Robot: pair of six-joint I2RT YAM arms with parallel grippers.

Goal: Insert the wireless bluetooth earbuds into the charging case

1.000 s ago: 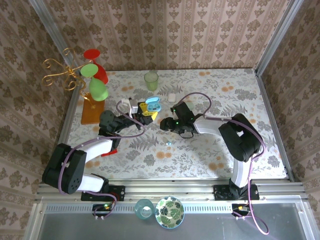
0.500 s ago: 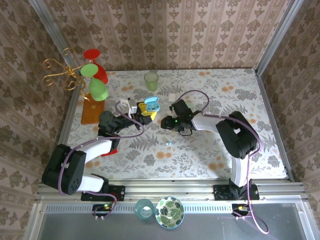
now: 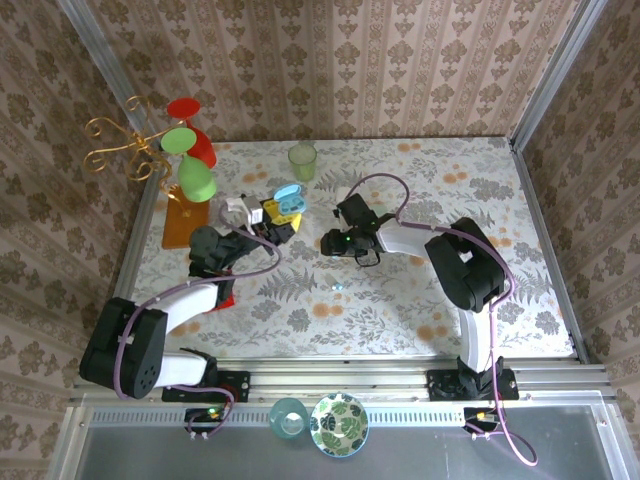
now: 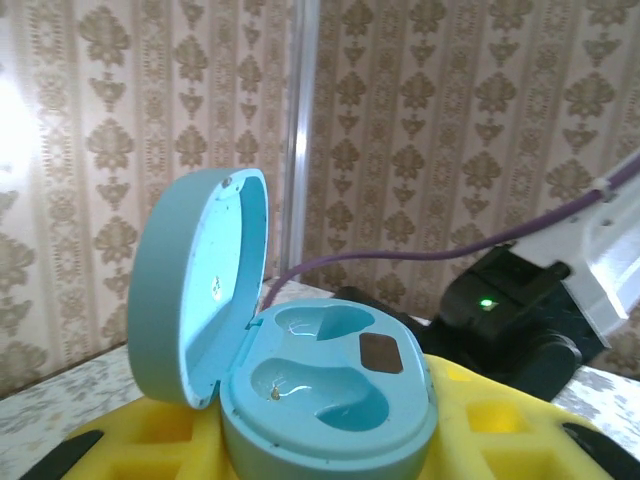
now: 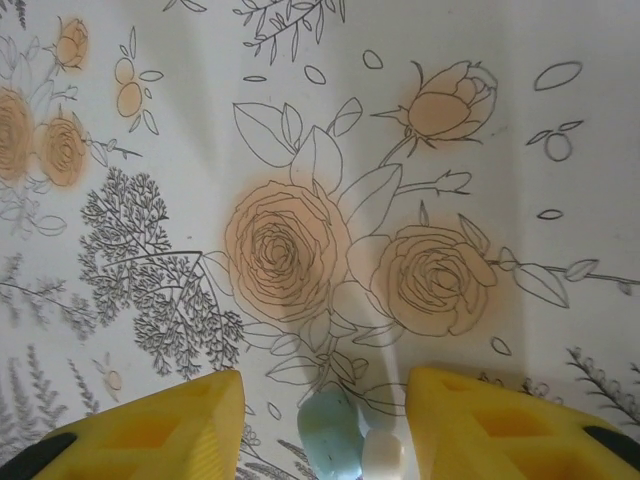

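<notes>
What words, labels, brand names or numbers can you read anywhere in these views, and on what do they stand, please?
No text can be read in any view.
The open blue case: no print on the lid or inside; its dark patch bears no letters.
The white block on the left arm: too small to tell whether it carries any marks.

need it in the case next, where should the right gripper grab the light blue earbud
From straight above, pinching the light blue earbud across its narrow width: it lies on the tablecloth between the fingers of the open right gripper. A white piece touches one side, so centre on the blue.
</notes>
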